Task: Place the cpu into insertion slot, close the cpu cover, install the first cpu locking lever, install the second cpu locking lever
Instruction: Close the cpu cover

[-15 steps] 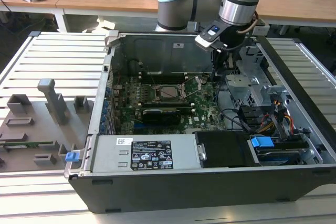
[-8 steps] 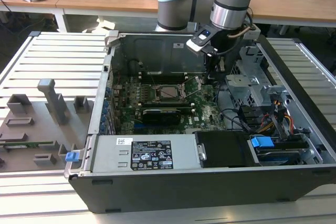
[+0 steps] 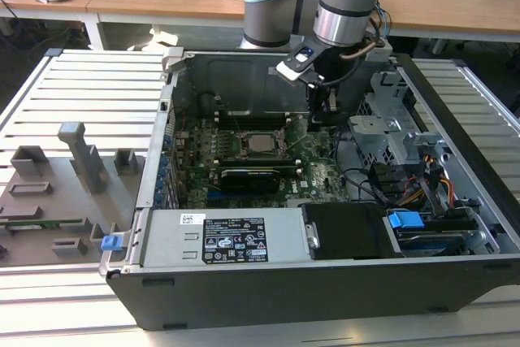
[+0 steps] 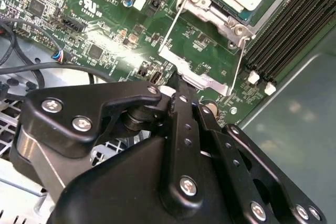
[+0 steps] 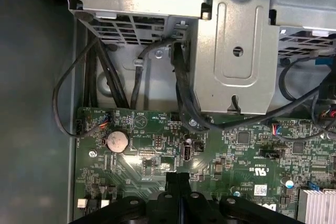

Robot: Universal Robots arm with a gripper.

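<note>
Exterior view, starting at its left: finds grey plastic holder blocks (image 3: 77,160) standing on the left part of the pale slatted metal table (image 3: 89,79), right beside the open black computer case (image 3: 268,298), likely as staging spots kept out of the arm's way. Moves on to a small blue clip (image 3: 111,242) at the case's near left corner, then to a silver power supply box (image 3: 219,237) with a printed label along the near edge. Behind that, meets the green circuit board (image 3: 317,176) lying flat on the case floor, with a long black rectangular card (image 3: 248,175) plugged in across it. Places the small flat square cpu (image 3: 262,143), dull silver on top, down in the square black-rimmed insertion slot (image 3: 242,145) near the board's far edge, flat and level, so presumably seated. Just to the exterior view's right of the slot, catches the black two-fingered gripper (image 3: 322,111) reaching straight down from the grey arm (image 3: 349,6) over the board. Further right, passes a grey metal drive cage (image 3: 382,132) and a blue tab (image 3: 405,219).

In the second wrist view, sees the gripper (image 4: 176,82) with jaws clenched together on nothing, tips at the free edge of the thin silvery cpu cover frame (image 4: 197,74); cannot tell whether touching. Reads that frame as tilted up off the cpu, hinged at the slot's edge, and shows green board through its cut-out. Probably uses the closed fingers as a blunt pusher rather than a clamp.
</note>
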